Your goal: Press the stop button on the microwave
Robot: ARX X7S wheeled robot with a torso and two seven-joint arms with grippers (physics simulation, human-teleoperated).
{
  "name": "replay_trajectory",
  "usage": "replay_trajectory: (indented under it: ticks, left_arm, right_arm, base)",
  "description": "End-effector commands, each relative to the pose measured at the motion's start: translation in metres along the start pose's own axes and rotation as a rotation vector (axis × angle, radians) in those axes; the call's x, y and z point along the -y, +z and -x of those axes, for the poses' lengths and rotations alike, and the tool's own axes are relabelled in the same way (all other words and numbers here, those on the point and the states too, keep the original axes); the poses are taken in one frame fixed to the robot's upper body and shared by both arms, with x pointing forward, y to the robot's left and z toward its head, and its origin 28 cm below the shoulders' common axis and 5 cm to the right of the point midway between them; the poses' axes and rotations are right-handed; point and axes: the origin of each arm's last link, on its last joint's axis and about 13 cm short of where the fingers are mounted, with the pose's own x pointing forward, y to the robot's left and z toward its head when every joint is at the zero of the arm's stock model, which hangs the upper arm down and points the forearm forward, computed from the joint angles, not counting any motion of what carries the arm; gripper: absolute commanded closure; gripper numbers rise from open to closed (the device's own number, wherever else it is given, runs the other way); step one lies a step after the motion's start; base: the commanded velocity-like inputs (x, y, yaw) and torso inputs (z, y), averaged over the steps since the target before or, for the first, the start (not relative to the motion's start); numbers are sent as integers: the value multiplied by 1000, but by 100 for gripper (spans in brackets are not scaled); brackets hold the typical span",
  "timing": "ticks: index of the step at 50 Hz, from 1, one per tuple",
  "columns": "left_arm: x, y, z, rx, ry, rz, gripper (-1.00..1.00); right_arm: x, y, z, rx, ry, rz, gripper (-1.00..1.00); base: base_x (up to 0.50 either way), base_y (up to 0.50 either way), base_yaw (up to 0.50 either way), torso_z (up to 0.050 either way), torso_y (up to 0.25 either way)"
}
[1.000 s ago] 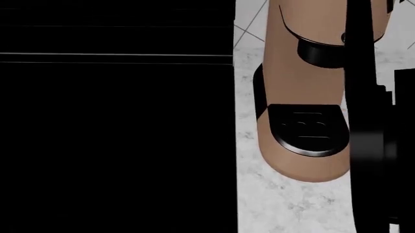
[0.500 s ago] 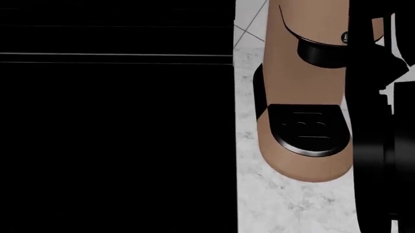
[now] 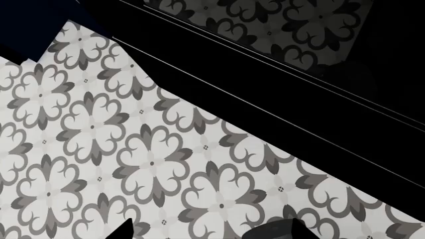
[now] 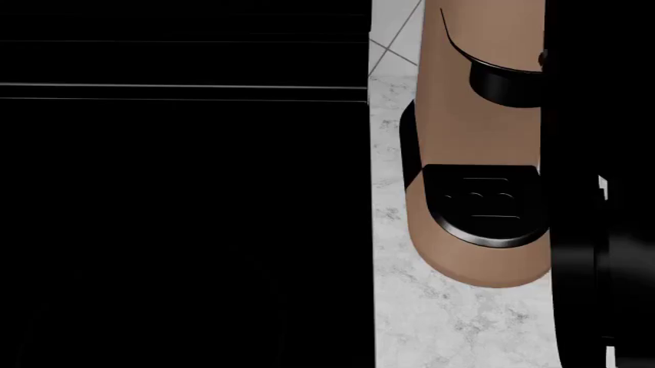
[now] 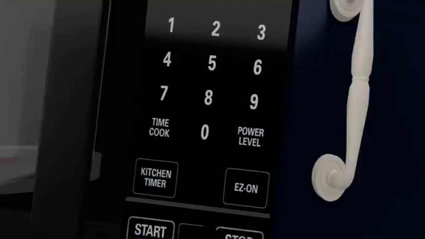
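Directly ahead of the right claw's camera sits the microwave (image 5: 199,119) keypad, its stop button (image 5: 239,234) cut off at the frame edge beside the start button (image 5: 151,230). Neither claw's grip state can be told; the left claw (image 3: 206,230) shows only dark tips above patterned floor (image 3: 133,164)

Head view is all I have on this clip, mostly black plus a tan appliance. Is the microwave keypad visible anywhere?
Observer: Yes, the right wrist view faces the keypad close up, digits 1 to 9 readable.
Reviewer: Is the stop button in frame?
Observer: Barely; the STOP label is cut off by the picture's edge, next to START.
Reviewer: Any fingers on it?
Observer: None show in that view, so contact cannot be judged.
Reviewer: And the left wrist?
Observer: It looks at flower-patterned floor tiles.
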Motion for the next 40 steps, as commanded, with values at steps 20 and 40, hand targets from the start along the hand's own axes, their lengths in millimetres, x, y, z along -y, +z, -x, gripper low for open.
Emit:
replay_trajectory:
  ticks: [20,40]
  left_arm:
    - [0,0,0,0,0,0,-100]
    - [0,0,0,0,0,0,-100]
  right_arm:
    - [-3,-23,-7,-44,-8,23,100]
    - [8,-32,-30,-50,-64,37,100]
  base:
    - [0,0,0,0,0]
    - [0,0,0,0,0]
